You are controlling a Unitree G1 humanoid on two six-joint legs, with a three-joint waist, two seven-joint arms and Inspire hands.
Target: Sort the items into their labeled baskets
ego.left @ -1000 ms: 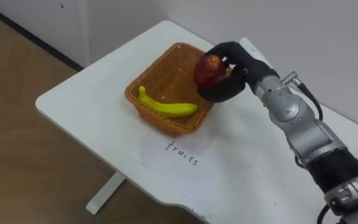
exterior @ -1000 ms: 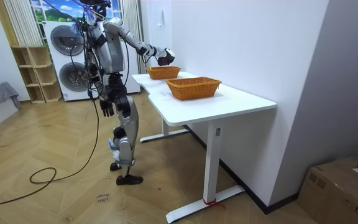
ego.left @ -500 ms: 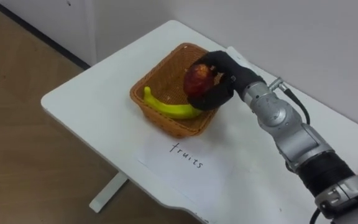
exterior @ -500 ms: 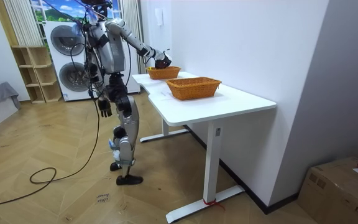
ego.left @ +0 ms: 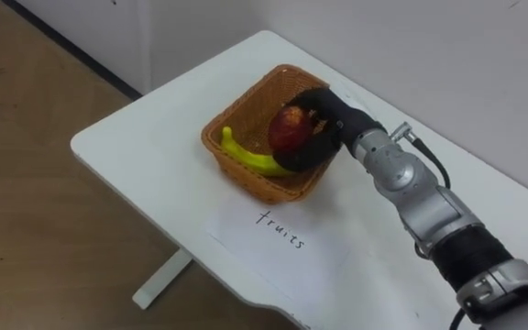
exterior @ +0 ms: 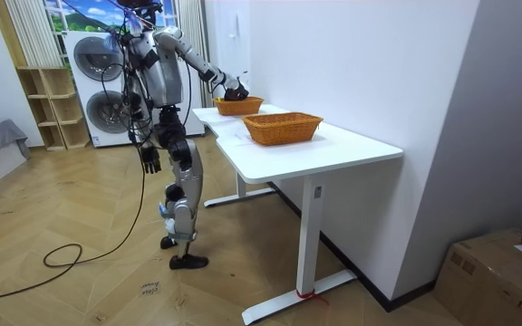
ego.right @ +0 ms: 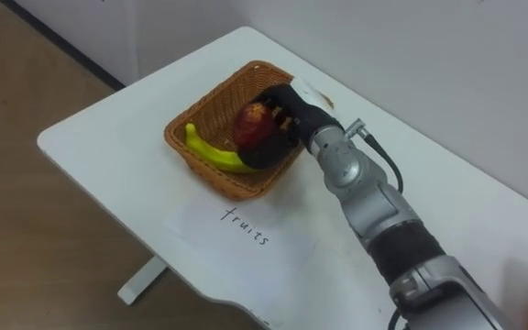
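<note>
Nearest the robot, a white sheet of paper with a handwritten word (ego.left: 275, 249) lies flat on the white counter (ego.left: 145, 147). The right arm reaches out past it from the lower right.

Just beyond the paper stands an orange-brown woven wicker basket (ego.left: 250, 110). A yellow curved banana (ego.left: 250, 158) lies along its near side. The black right hand (ego.left: 330, 117) is lowered into the basket from its right rim, with fingers and thumb curled round a red round apple (ego.left: 289, 128). The apple sits inside the basket's walls, close to the right end of the banana. Whether it rests on the banana or is held just clear of it cannot be told.

In the room view the robot stands upright on the wooden floor at the far end of the counter, its right arm stretched over that basket. Its left hand (exterior: 149, 160) hangs down beside its hip. A second orange-brown wicker basket (exterior: 282, 127) stands on the nearer part of the counter, well apart from the first. Behind the robot are two stacked white washing machines (exterior: 98, 81) and a light wooden shelf unit (exterior: 48, 109).
</note>
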